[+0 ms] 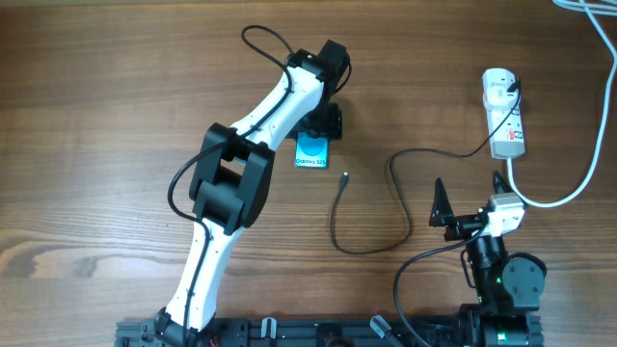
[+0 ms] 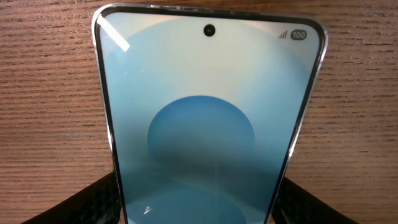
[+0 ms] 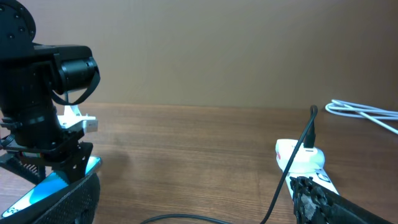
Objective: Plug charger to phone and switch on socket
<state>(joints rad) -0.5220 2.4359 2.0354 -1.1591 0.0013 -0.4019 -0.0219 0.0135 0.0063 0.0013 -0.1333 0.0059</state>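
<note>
glossy, round-cornered phone [image 2: 205, 124] — against grained wood table [image 2: 50, 93].

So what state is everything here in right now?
phone: screen lit, not plugged in.
socket: switch too small to read.
charger: one end in socket, tip loose on table.
left fingers: closed on phone's edges.
right fingers: open, empty.

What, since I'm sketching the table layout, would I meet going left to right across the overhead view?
Left arm's black elbow → phone → charger's plug tip → white power strip.
</note>
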